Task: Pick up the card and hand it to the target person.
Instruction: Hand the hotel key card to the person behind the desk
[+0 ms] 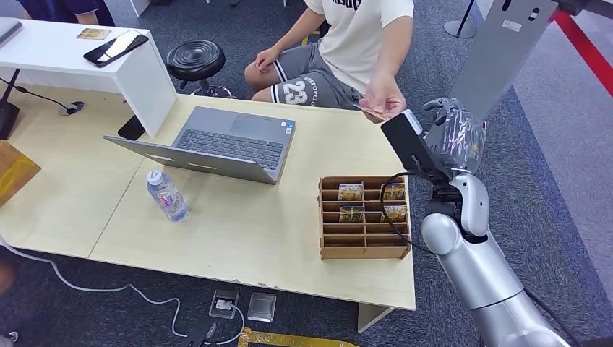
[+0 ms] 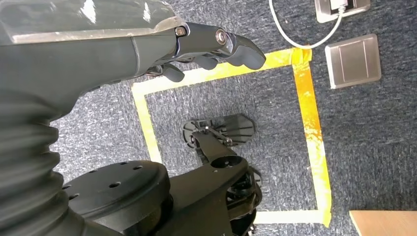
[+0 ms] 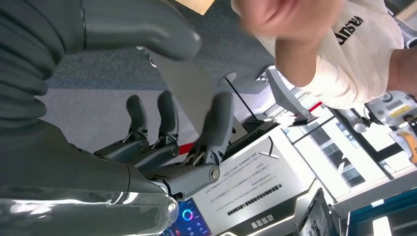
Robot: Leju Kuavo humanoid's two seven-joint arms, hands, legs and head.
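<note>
A seated person in a white shirt holds a thin brown card [image 1: 371, 111] in their hand [image 1: 383, 96], just past the table's far right corner. My right hand [image 1: 454, 135] is raised beside that hand, a little to its right. Its fingers [image 3: 167, 118] are spread with nothing between them, and the person's hand [image 3: 290, 17] is blurred close above the thumb. A wooden slotted rack [image 1: 365, 249] on the table below holds several more cards [image 1: 351, 192]. My left hand [image 2: 206, 46] hangs over the floor, fingers loosely bent and holding nothing.
A half-open laptop [image 1: 217, 144] and a water bottle [image 1: 167, 195] stand on the light wood table [image 1: 238, 238]. A phone [image 1: 116, 49] lies on a white riser at back left. A black stool [image 1: 195, 59] and a grey sign stand [image 1: 499, 50] are behind.
</note>
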